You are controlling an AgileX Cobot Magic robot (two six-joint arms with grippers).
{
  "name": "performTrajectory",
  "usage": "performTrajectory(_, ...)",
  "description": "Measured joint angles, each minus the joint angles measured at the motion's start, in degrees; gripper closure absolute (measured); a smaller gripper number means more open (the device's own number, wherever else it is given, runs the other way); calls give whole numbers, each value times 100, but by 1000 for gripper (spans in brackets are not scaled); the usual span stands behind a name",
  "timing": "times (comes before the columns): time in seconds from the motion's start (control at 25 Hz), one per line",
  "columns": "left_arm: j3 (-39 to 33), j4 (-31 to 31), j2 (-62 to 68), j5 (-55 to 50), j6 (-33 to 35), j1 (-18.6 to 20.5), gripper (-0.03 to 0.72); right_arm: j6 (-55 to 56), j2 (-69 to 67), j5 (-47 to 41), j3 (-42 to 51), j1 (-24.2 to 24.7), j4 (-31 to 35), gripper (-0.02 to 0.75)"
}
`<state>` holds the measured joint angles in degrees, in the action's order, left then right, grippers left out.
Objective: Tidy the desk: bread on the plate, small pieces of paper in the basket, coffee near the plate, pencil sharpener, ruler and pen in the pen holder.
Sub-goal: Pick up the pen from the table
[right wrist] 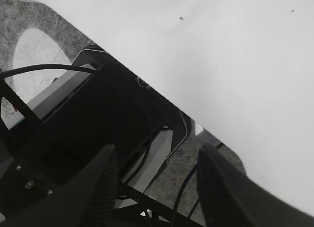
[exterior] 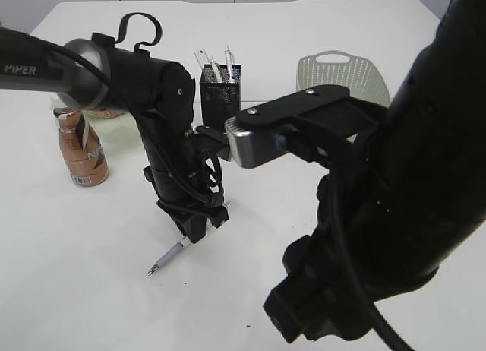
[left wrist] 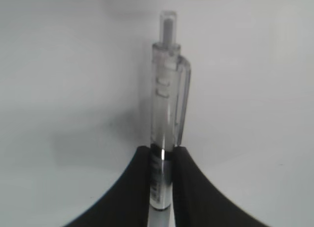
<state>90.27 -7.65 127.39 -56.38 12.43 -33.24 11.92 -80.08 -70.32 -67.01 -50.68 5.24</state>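
Left gripper (left wrist: pixel 162 187): jaws clamped on the pen (left wrist: pixel 167 114), holding it across the lower barrel. Clear clip end and push button stick out beyond the jaws in the left wrist view. In the exterior view the left gripper (exterior: pixel 199 228) points down at the white tabletop (exterior: pixel 91 290); the pen (exterior: pixel 168 257) slants out below it, tip low to the left, at or just above the surface, contact not clear.

Right gripper (right wrist: pixel 154 187): jaws apart, nothing between them; held off the tabletop edge, over dark frame parts and grey floor.

Behind the left arm: black mesh pen holder (exterior: pixel 221 100), clear items standing in it. Pale green basket (exterior: pixel 342 74) to its right. Brown coffee bottle (exterior: pixel 82 150) upright at left.
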Motion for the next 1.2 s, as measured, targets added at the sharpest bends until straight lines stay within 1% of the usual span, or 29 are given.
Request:
performTrajectory(0.36,-10,0,-168,99,-6,10,615,0,-11,106,-241,0,0,353)
performTrajectory(0.6,-105,-27,-593,518,-105,35,615,0,-11,106,-241,0,0,354)
performTrajectory(0.76,-768,-89,-1134,1332,-151,138,615,-10,-11,119,-241,0,-14,353)
performTrajectory(0.84,-1272,-89,-1486,1918,-149,207,615,-10,-11,119,-241,0,-14,354)
performTrajectory(1.0,-2207,-100,-2216,3330,-149,321,615,-10,-11,180,-241,0,-41,354)
performTrajectory(1.2,-2946,-109,-2828,4928,-149,353,615,-10,-11,324,-241,0,-69,354)
